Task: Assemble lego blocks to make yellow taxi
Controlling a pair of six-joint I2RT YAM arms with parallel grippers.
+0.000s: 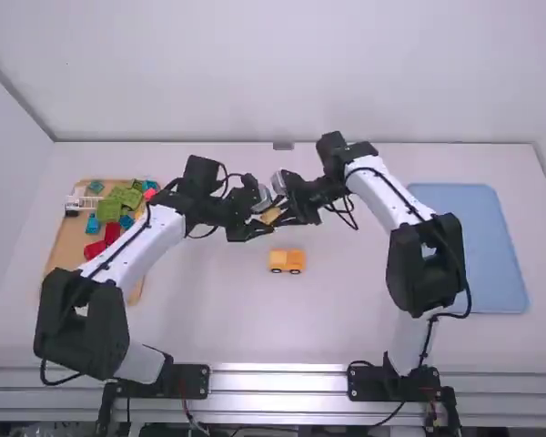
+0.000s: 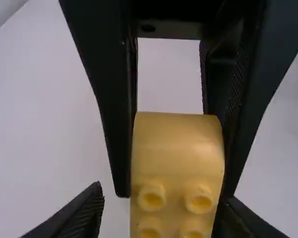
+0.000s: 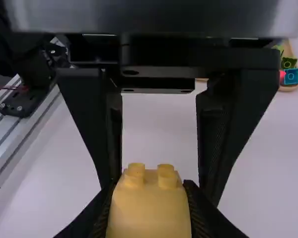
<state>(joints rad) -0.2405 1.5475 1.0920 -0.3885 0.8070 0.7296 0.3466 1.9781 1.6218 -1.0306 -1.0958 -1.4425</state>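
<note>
Now, likely mid-air handover: right gripper clamped on the yellow block, left gripper spread around it, probably needing a square close next.

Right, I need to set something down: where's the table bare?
The white table shows bare between the wooden tray and the orange block, and from that block toward the blue tray, partly beneath the right arm. Crowded: where the left arm meets it at the yellow block, and on the wooden tray.
</note>
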